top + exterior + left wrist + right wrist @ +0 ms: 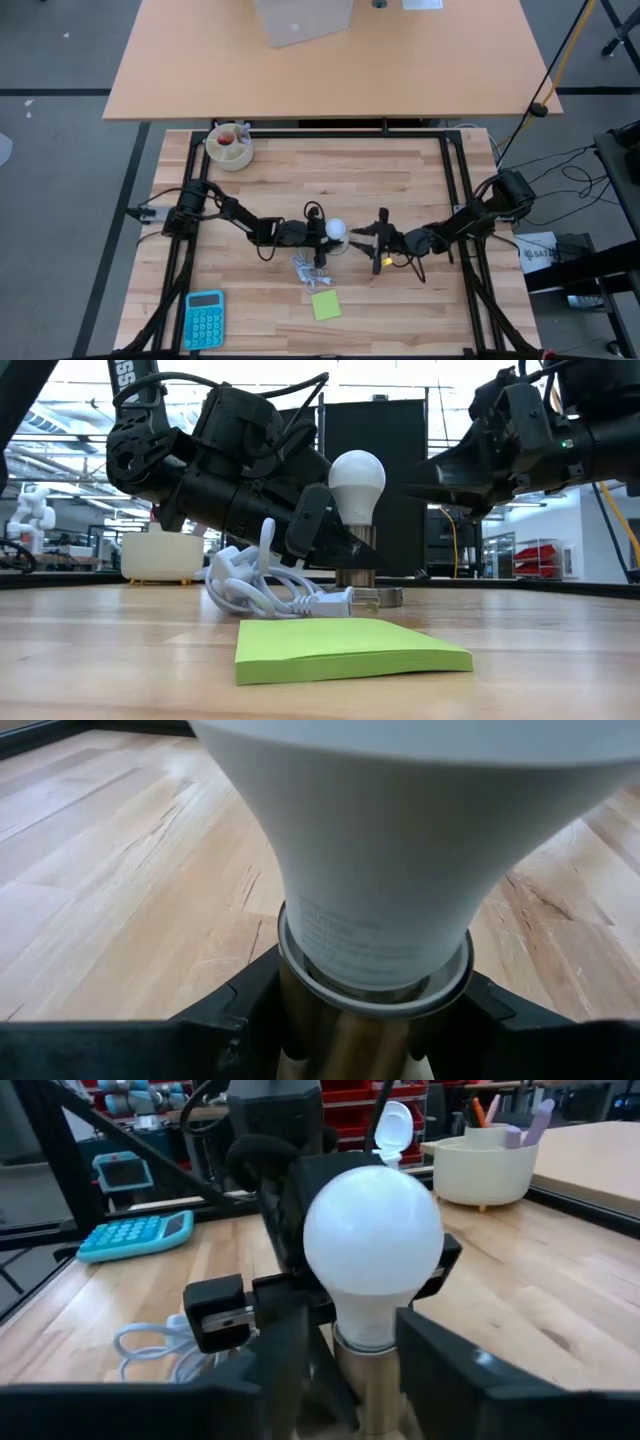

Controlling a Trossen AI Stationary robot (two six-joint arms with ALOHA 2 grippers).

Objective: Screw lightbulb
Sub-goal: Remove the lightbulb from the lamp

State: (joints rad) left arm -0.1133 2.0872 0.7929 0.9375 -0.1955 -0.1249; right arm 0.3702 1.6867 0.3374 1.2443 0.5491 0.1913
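Observation:
The white lightbulb stands upright in a brass-coloured socket, whose lower end rests on the wooden table near its middle. My left gripper reaches in from the table's left and is shut on the socket just under the bulb. My right gripper comes level from the table's right and is open. In the right wrist view its two fingers frame the bulb's neck. In the low view it hangs a little to the right of the bulb, apart from it. My left gripper pinches the socket's brass-coloured barrel between its two fingers, one on each side, right below the bulb's neck. The fingers come from the table's left, slanting slightly down. The socket stands upright on the table with the bulb on top.
A coiled white cable lies beside the socket. A green pad of sticky notes lies toward the near edge, a blue calculator at the near left, a cream pen cup at the far left. Black frame rails edge the table.

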